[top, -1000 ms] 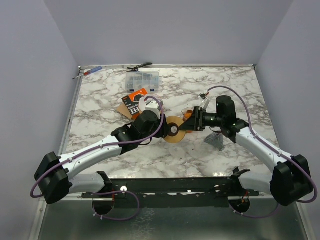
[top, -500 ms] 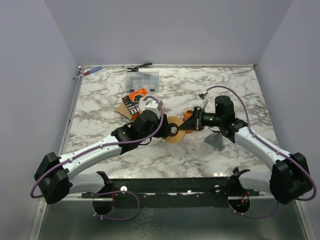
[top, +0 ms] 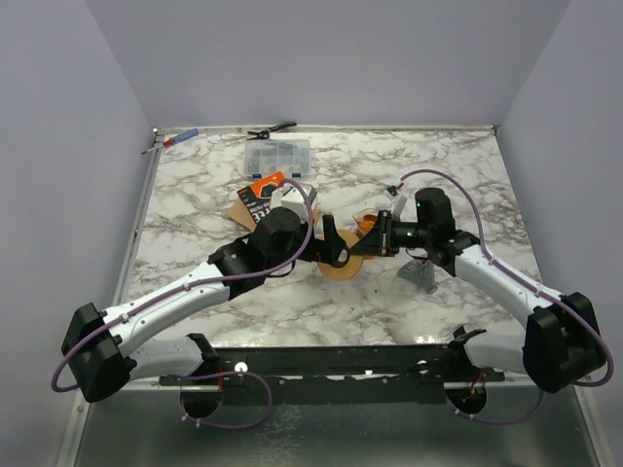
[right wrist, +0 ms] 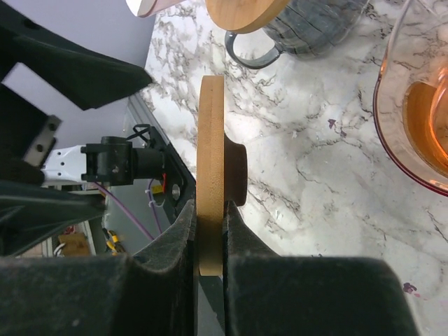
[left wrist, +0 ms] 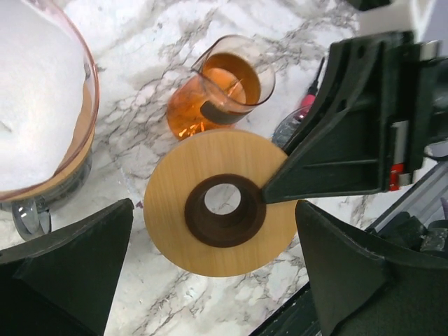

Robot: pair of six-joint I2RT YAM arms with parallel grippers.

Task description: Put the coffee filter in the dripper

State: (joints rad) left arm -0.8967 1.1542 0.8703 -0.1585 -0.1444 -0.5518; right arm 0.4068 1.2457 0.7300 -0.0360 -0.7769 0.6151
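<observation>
A round wooden disc (left wrist: 217,199) with a dark ring and a hole in its middle hangs above the marble, edge-on in the right wrist view (right wrist: 210,175). My right gripper (right wrist: 210,231) is shut on its rim, seen too from above (top: 365,243). My left gripper (left wrist: 217,280) stands open, its fingers wide on either side of the disc and apart from it (top: 331,245). At the upper left a pink-rimmed glass dripper (left wrist: 87,105) holds something white, apparently the coffee filter (left wrist: 31,91). It rests on a grey mug (left wrist: 28,217).
A small glass pitcher with orange liquid (left wrist: 220,91) stands just beyond the disc (right wrist: 420,105). On the table lie a grey object (top: 419,273), an orange packet (top: 261,197), a clear parts box (top: 277,153), pliers (top: 268,128) and a screwdriver (top: 170,142).
My right gripper has shut on the disc's rim. My left gripper has opened wide and let the disc go, its wrist lifting back a little.
</observation>
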